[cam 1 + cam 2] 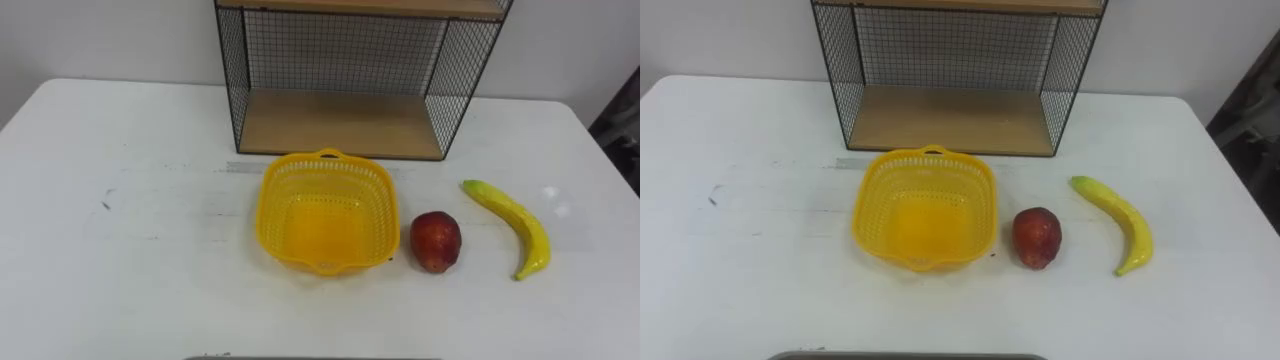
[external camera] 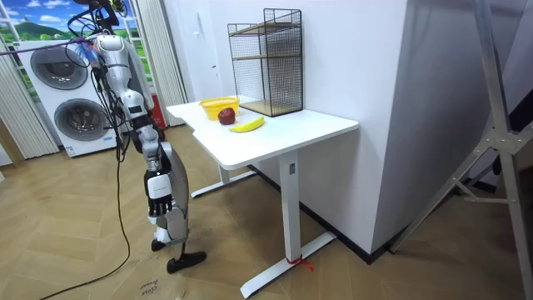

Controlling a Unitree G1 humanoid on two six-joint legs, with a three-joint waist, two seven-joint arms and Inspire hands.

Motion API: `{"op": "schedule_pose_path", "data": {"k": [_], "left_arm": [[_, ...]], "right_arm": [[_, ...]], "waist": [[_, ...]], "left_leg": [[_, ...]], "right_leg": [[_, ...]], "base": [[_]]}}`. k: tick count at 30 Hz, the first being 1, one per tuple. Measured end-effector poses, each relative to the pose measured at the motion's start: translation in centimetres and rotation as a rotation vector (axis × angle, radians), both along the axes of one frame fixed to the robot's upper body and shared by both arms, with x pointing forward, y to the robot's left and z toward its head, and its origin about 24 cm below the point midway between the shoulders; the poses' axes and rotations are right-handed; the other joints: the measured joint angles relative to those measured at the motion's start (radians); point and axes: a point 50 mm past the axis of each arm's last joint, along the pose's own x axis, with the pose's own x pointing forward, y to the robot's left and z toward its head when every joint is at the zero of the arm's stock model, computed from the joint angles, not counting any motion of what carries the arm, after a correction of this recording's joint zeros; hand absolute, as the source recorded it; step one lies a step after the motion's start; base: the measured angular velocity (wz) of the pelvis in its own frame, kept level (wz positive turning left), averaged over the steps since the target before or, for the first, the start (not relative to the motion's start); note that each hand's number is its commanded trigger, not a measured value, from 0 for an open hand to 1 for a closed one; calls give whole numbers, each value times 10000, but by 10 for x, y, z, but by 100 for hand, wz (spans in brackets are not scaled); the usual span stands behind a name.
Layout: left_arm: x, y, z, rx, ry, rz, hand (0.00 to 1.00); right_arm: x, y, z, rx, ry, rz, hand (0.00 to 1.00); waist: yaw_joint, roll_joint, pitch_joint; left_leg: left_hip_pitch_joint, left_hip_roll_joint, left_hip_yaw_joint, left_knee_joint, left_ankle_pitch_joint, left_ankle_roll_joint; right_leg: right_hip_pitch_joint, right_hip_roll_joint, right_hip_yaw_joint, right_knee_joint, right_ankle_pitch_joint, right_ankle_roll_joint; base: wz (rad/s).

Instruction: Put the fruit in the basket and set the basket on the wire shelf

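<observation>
A white table (image 1: 120, 200) is seen from above, from the robot's head. Near its middle sits a yellow plastic basket (image 1: 268, 205) with slotted walls, upright and with nothing inside. Just to the right of the basket lies a red apple (image 1: 436, 241), close to it but apart. Further right lies a yellow banana (image 1: 510, 222), running from far left to near right, its greenish end pointing far and left, well clear of the apple. Both fruits rest on the table top.

At the far side of the table, just beyond the basket, stands a black wire shelf (image 1: 232, 80) with mesh sides and back. Its lower wooden board (image 1: 340, 122) is bare, and a second board (image 1: 360, 6) sits higher up.

In the room view the robot stands on a wooden floor at the table's edge, on the room view's left. Its right hand (image 2: 158, 190) hangs low by its side, away from the fruit. I cannot tell how its fingers are set.
</observation>
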Motion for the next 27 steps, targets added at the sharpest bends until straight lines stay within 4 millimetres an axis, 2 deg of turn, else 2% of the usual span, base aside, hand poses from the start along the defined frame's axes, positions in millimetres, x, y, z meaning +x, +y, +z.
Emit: {"op": "schedule_pose_path", "data": {"k": [8, 12, 16, 20, 23, 27], "left_arm": [[2, 0, 0, -108, 10, -119, 0], [2, 0, 0, -94, -7, -117, 0], [1, 0, 0, -91, -3, -142, 0], [3, 1, 0, -79, -62, -134, 0], [4, 1, 0, -76, -92, -122, 0], [6, 0, 0, 9, -145, -131, 0]], "right_arm": [[4, 0, 0, 13, -201, -91, 0], [5, 1, 0, 13, -257, -326, 0], [5, 1, -1, 57, -280, -448, 0], [4, 2, -1, 28, -385, -632, 0], [2, 0, 0, -258, -530, -1317, 0], [1, -1, 0, -779, -905, -3370, 0]], "waist": [[0, -1, 15], [-52, -1, 67], [-211, 6, 70], [-212, 1, 71], [-186, 4, 69], [-246, 13, 67]], "left_leg": [[5, -3, 4, -12, -1, 1], [-4, -4, 6, -18, -6, 5], [-6, -3, 5, -49, -9, 1], [19, -2, 33, -61, -8, 1], [79, -2, 80, -84, -8, 1], [81, -2, 86, -107, -9, 0]], "right_leg": [[-16, 3, 27, -15, -7, 8], [-35, 4, 29, -1, -26, 14], [-40, 8, 32, 4, -48, 14], [-54, 20, 75, -2, -48, 14], [-41, 25, 105, -14, -47, 15], [-29, 24, 102, -33, -47, 16]], "base": [[0], [0], [0], [-3], [-5], [0]]}}
